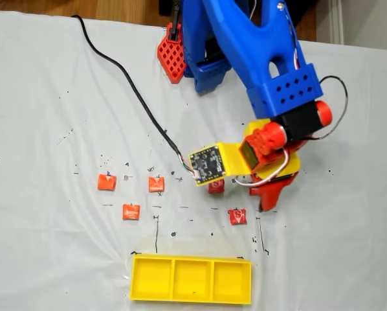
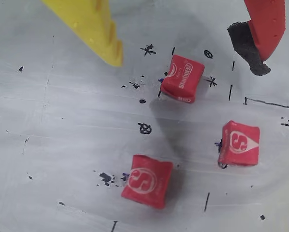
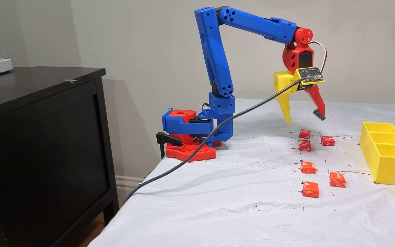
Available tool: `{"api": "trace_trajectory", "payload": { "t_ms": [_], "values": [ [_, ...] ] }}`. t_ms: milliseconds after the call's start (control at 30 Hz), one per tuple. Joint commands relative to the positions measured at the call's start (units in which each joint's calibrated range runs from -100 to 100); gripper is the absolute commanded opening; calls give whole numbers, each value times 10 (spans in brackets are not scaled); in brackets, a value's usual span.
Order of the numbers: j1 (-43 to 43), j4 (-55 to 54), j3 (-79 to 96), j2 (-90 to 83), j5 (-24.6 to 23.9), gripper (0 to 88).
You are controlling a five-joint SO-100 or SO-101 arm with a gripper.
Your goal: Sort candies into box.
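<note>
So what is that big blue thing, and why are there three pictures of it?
It is a blue plastic robot arm clamped to a table under a white cloth. At its end is a gripper with one yellow finger and one red finger, open and holding nothing. One fixed view looks down from above, another looks from the side, and the wrist view rides on the arm, looking down between the fingers. On the cloth lie six small red and orange wrapped candies. Beside them sits a long yellow plastic box with three empty compartments.
</note>
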Motion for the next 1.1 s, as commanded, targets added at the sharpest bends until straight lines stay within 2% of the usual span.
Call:
{"api": "trace_trajectory", "payload": {
  "t_ms": [0, 300, 633, 1067],
  "values": [
    [-9, -9, -64, 14, 11, 284],
    [2, 11, -145, 91, 5, 309],
    [-4, -18, -130, 128, 15, 307],
    [-12, -5, -117, 140, 19, 306]
  ]
}}
